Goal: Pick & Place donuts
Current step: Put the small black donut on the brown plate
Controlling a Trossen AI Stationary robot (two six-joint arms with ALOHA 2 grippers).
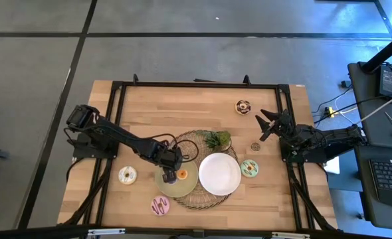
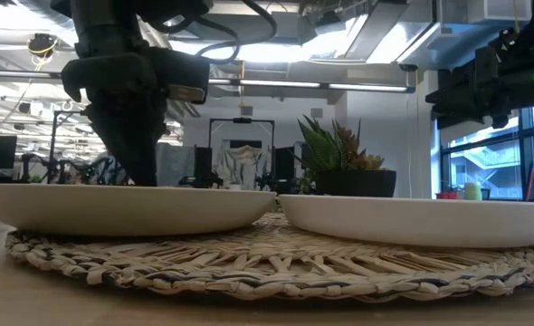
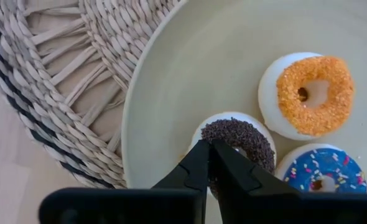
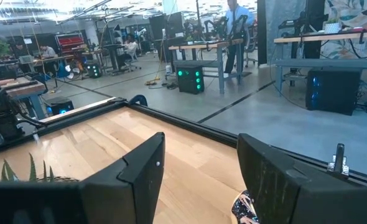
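Note:
My left gripper [image 1: 171, 172] [image 3: 208, 148] is shut and points down into the pale green plate [image 1: 189, 190] [image 3: 171, 93]. Its tips are at the rim of a chocolate-sprinkle donut [image 3: 246, 138]. An orange donut [image 3: 314, 93] [image 1: 182, 174] and a blue-iced donut [image 3: 323, 177] lie flat beside it on the plate. My right gripper [image 1: 266, 123] [image 4: 201, 143] hovers open over the table's far right part, near a chocolate donut [image 1: 242, 106]. Flat on the wood lie cream [image 1: 127, 175], pink striped [image 1: 160, 206], mint green [image 1: 250, 168] and small tan [image 1: 255, 146] donuts. My left gripper comes from above with its shut fingertips [image 3: 199, 155] at the outer edge [image 3: 211, 134] of the chocolate-sprinkle donut, which lies flat on the plate. I cannot tell whether the tips touch it.
A white plate [image 1: 219, 174] [image 2: 421, 217] sits beside the green one [image 2: 122, 206] on a round woven mat [image 1: 196, 143] [image 2: 276, 263]. A green leafy sprig [image 1: 217, 139] [image 2: 339, 158] stands at the mat's far edge. A black frame [image 1: 202, 85] borders the table.

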